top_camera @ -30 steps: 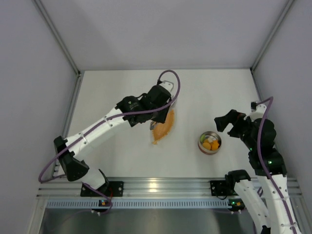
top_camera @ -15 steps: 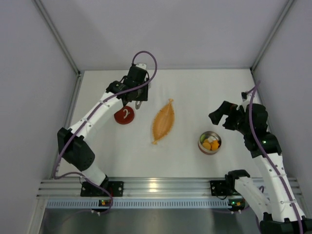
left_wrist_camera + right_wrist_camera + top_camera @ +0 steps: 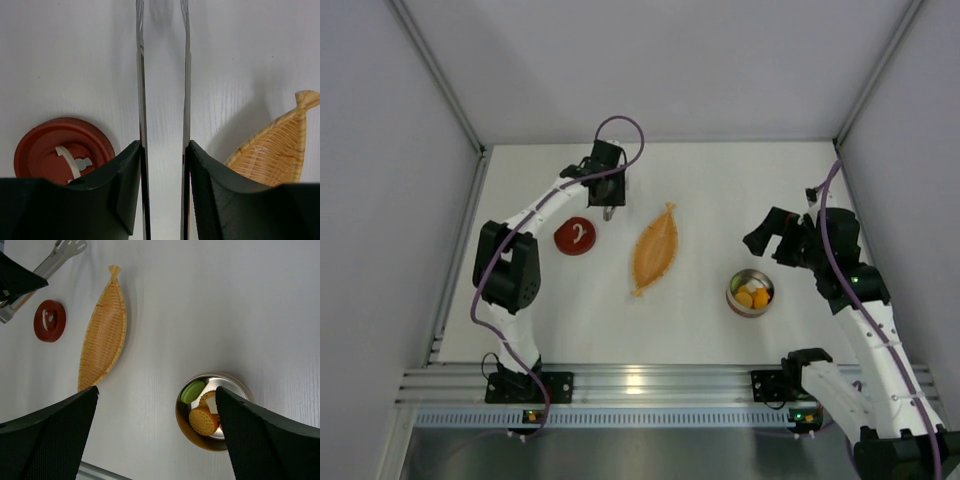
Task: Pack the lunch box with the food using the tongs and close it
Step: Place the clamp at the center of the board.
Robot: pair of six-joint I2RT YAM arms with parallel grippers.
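No words, brand names or numbers are legible in any view. The only marking is a white squiggle on the round red lid [image 3: 575, 236], seen left of centre from above, lower left in the left wrist view and upper left in the right wrist view.

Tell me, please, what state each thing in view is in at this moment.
lunch box: open, upright, food inside.
food: in the lunch box.
lid: off, lying flat beside the tray.
tray: empty.
tongs: gripped in the left pincer.
left pincer: shut on the tongs.
right pincer: open, empty, above the lunch box.
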